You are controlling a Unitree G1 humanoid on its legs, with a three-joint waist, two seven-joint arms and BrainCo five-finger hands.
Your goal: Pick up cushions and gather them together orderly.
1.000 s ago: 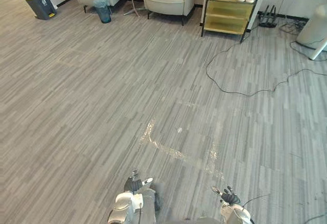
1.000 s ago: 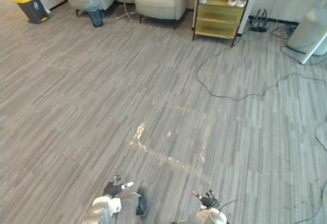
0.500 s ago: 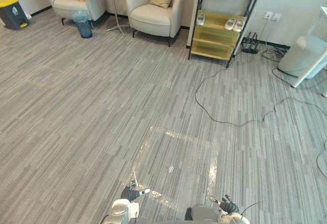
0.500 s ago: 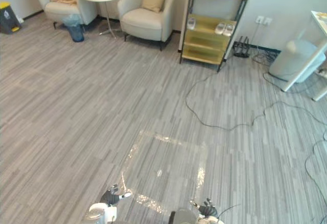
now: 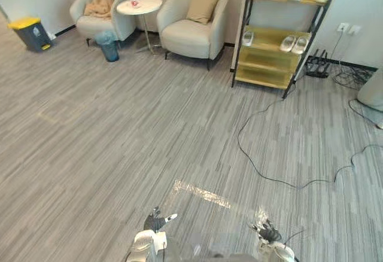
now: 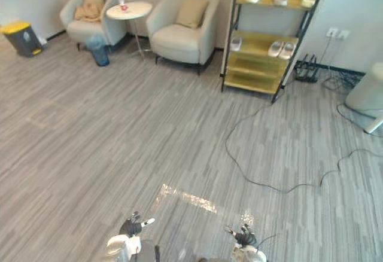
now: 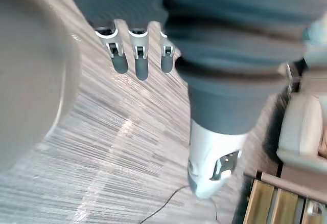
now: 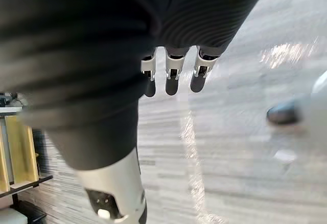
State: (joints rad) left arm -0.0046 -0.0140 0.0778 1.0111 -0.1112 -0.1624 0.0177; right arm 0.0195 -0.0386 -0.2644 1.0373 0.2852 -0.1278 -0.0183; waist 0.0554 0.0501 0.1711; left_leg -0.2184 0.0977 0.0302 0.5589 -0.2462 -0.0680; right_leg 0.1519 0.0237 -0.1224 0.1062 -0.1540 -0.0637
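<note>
A tan cushion (image 5: 201, 8) leans upright against the back of the right-hand cream armchair (image 5: 190, 34) at the far wall. On the left-hand armchair (image 5: 96, 26) lies a crumpled tan cushion or throw (image 5: 97, 8). Both are far across the floor from me. My left hand (image 5: 154, 221) and right hand (image 5: 267, 233) hang low at the near edge, well apart from the chairs. The left hand's fingers (image 7: 137, 55) and the right hand's fingers (image 8: 172, 78) are straight, with nothing in them.
Between the armchairs stands a round white side table (image 5: 139, 6) with a bottle on it, and a blue waste basket (image 5: 108, 45) sits beside it. A yellow-lidded bin (image 5: 30, 33) is far left. A shoe rack (image 5: 281, 32) stands right, with a black cord (image 5: 263, 166) trailing over the floor.
The whole picture has shifted, so the camera has moved; the armchairs and rack now sit a little further right. My hands stay low with fingers straight.
</note>
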